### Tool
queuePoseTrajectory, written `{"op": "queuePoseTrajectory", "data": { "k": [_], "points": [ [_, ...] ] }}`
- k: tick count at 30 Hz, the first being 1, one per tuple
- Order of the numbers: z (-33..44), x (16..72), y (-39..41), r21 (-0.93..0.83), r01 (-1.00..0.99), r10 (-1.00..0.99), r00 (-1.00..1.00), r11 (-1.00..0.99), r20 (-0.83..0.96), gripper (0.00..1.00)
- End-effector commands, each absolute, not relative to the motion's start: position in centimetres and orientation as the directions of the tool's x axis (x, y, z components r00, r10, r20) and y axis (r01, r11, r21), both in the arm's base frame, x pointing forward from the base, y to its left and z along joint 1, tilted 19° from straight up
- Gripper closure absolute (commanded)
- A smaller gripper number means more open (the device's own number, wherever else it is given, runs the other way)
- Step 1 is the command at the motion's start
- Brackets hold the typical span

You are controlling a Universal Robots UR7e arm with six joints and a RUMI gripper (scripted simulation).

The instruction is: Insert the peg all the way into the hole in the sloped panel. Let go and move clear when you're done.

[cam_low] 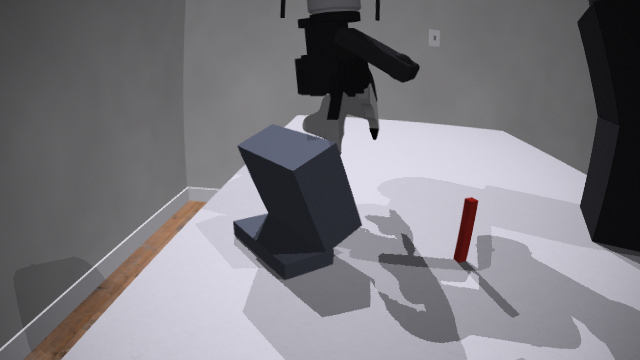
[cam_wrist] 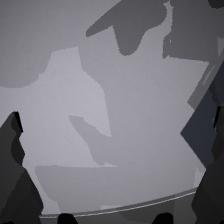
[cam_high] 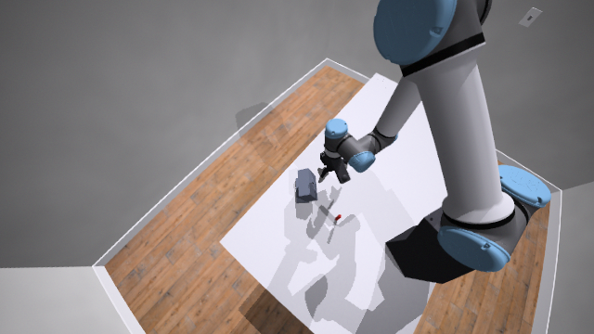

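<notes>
A small red peg (cam_low: 466, 229) stands upright on the white table top; it also shows in the top view (cam_high: 338, 216). The dark grey sloped panel block (cam_low: 297, 197) stands to its left, also seen from above (cam_high: 305, 185). Its hole is not visible in any view. My gripper (cam_low: 350, 131) is open and empty, hanging in the air just behind and above the block, also seen from above (cam_high: 327, 174). In the wrist view the dark fingers sit at the left and right edges, with a corner of the block (cam_wrist: 205, 125) at the right. The peg is not in the wrist view.
The robot's black base (cam_high: 418, 252) stands at the right side of the white top. Wooden floor (cam_high: 195, 204) and a low white border edge lie to the left of the table top. Grey walls stand behind.
</notes>
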State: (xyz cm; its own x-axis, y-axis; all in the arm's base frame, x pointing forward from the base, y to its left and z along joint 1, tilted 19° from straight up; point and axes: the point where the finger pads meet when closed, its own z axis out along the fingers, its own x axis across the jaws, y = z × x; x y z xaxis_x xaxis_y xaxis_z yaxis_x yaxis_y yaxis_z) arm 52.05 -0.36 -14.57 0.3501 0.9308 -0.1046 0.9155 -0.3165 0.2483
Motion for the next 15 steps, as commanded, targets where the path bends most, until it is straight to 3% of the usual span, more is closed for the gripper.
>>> {"op": "queuePoseTrajectory", "data": {
  "k": [1, 15],
  "points": [
    [-15.0, 51.3, 0.8, 0.252, 0.932, 0.949, 0.296, -0.261, -0.113, 0.0],
    [-16.4, 47.3, 5.1, 0.247, 0.969, 0.986, 0.06, -0.02, -0.156, 0.0]
  ]
}}
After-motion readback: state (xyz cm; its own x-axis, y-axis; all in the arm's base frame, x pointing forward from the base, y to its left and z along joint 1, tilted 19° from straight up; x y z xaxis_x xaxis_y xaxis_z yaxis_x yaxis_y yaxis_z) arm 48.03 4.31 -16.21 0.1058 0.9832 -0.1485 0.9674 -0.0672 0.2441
